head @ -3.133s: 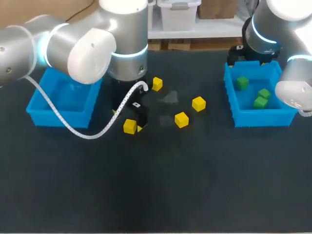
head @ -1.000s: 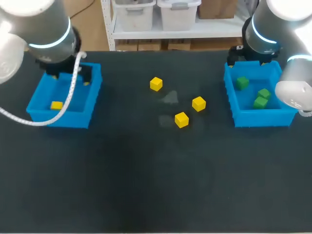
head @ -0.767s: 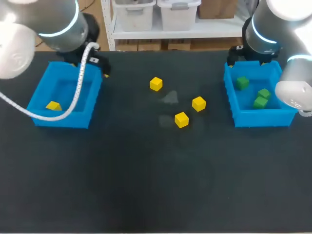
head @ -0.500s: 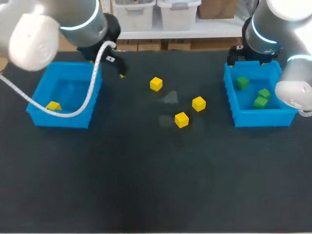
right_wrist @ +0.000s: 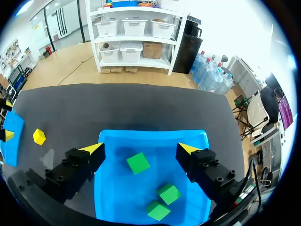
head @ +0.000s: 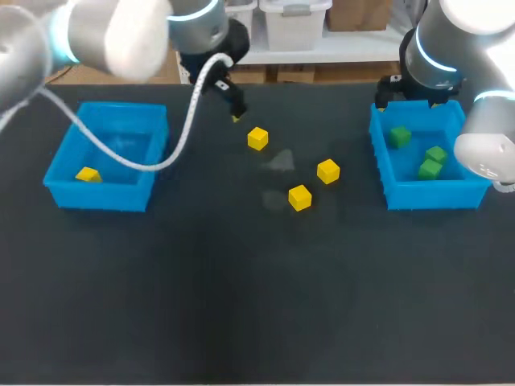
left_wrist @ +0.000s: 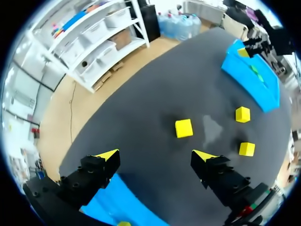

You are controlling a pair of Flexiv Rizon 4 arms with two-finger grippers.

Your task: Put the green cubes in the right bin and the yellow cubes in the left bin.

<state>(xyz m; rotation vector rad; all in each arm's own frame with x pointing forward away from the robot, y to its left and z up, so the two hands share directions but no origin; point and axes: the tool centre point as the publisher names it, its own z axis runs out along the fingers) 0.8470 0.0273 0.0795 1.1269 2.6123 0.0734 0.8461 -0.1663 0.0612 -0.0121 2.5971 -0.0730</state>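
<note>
Your left gripper (left_wrist: pixel 155 155): open, empty, a yellow cube (left_wrist: pixel 184 128) just ahead on the worktop (left_wrist: pixel 141 108). Your right gripper (right_wrist: pixel 139 148): open, above the right bin (right_wrist: pixel 113 188) holding three green cubes (right_wrist: pixel 138 163).

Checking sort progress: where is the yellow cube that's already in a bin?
In the head view, the yellow cube lies near the front-left corner of the left bin, at the left side of the table.
</note>
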